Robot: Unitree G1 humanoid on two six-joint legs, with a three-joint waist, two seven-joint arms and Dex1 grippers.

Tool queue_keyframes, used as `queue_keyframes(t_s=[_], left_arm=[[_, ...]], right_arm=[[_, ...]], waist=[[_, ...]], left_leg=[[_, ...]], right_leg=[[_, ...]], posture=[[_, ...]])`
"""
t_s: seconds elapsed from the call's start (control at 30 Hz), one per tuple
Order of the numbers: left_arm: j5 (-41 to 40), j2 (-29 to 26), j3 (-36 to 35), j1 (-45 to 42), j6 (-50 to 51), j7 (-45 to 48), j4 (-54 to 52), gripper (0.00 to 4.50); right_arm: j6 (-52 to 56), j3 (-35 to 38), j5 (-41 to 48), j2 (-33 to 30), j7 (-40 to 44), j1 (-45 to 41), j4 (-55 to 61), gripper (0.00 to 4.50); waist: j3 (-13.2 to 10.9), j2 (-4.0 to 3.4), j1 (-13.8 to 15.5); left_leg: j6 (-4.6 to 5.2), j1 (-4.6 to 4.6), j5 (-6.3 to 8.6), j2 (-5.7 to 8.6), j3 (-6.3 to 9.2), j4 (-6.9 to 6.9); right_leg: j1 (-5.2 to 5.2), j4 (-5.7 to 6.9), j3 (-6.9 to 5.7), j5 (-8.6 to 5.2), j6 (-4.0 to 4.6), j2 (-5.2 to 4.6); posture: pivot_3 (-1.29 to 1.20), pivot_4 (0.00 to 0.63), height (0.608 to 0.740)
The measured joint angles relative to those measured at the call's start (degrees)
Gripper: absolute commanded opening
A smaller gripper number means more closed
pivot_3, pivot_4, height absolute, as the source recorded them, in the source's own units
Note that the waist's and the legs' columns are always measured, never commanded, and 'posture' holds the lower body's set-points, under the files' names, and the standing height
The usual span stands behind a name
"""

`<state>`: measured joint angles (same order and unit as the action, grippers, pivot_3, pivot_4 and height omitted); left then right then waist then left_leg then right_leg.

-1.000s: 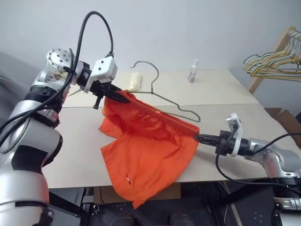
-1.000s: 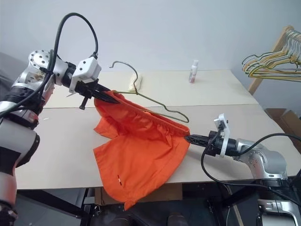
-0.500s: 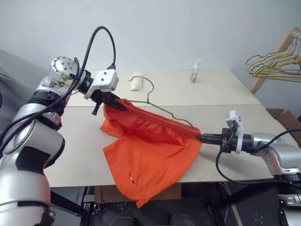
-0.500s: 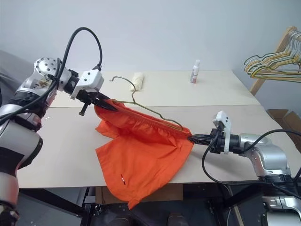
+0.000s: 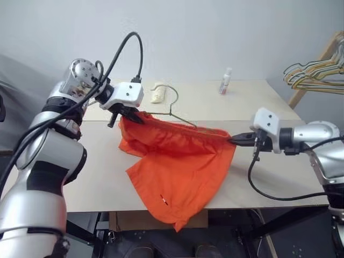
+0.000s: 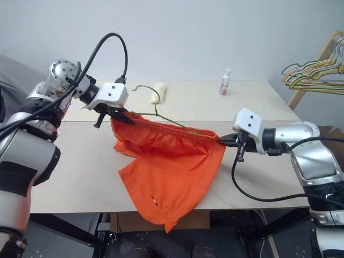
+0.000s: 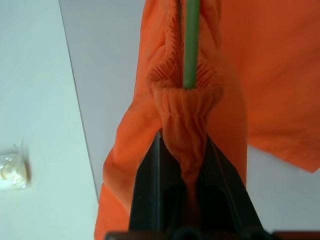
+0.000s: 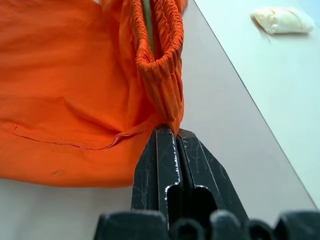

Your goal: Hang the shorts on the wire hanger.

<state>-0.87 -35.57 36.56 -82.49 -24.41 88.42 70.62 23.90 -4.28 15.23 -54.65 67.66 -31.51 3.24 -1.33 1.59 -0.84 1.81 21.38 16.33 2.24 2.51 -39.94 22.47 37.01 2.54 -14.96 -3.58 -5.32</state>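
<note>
My left gripper (image 7: 182, 150) & right gripper (image 8: 176, 137) both pinch gathered waistband of soft orange shorts (image 5: 183, 166); thin wire hanger (image 5: 173, 110) inside.

Left tool (image 5: 134, 115) raised, clamped tight, right tool (image 5: 236, 140) level, pinched closed

Soft, even, bright light fills the scene, with no hard glare. The pale beige bench (image 5: 258, 102) carries only faint shadows beneath the bright orange fabric shorts (image 5: 180, 166). The head views are sharp, slightly bowed at the edges. In the wrist views, the nearest black pincer fingers (image 7: 147, 192) look soft.
</note>
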Motion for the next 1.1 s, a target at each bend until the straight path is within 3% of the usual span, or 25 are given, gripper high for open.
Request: queue_keyframes(t_s=[0.27, 0.57, 0.73, 1.0, 1.1], left_arm=[[7.4, 1.0, -5.3, 0.0, -2.6, -2.9, 0.5, 0.0], [12.5, 3.7, -8.2, 0.0, -3.0, -4.3, 0.5, 0.0], [13.6, 4.4, -10.4, 0.1, -2.9, -5.0, 0.5, 0.0], [13.9, 5.0, -14.2, 0.2, -2.9, -2.3, 0.3, 0.0], [14.2, 5.1, -15.1, 0.8, -2.8, -2.5, 0.3, 0.0]], right_arm=[[-2.3, -1.1, -1.3, -1.0, 2.2, -0.1, -1.3, 0.03], [2.3, -4.3, -2.6, 3.7, 1.0, -12.7, 3.5, 0.03], [5.7, -6.9, -2.7, 5.7, 0.7, -12.8, 5.4, 0.03], [5.9, -10.6, -9.5, 8.1, -6.0, -12.4, 4.1, 0.03], [3.8, -10.6, -10.6, 7.7, -6.5, -10.9, 4.3, 1.0]], waist=[[0.0, 0.0, 0.0], [0.0, -0.02, -0.2], [0.0, -0.02, 0.1], [0.0, -0.02, -0.1], [0.0, -0.02, -0.2]], left_leg=[[0.0, 0.01, 0.0, 0.0, -0.01, 0.0], [-0.01, 0.3, 0.0, -0.02, -0.03, -0.03], [-0.02, 0.86, -0.01, 0.08, 0.04, -0.31], [-0.02, 0.86, -0.01, 0.09, 0.03, -0.3], [-0.02, 0.87, -0.01, 0.1, 0.03, -0.3]], right_leg=[[0.02, 0.03, 0.0, 0.0, 0.0, -0.03], [0.38, 0.12, 0.03, 0.01, 0.01, -0.02], [0.83, 0.55, -0.06, 0.02, 0.01, -0.12], [0.87, 0.59, -0.06, 0.02, 0.01, -0.1], [0.87, 0.58, -0.05, 0.02, 0.01, -0.11]], posture=[[-0.02, 0.0, 0.74], [-0.02, 0.0, 0.74], [-0.02, 0.0, 0.74], [-0.02, 0.0, 0.74], [-0.02, 0.0, 0.74]])
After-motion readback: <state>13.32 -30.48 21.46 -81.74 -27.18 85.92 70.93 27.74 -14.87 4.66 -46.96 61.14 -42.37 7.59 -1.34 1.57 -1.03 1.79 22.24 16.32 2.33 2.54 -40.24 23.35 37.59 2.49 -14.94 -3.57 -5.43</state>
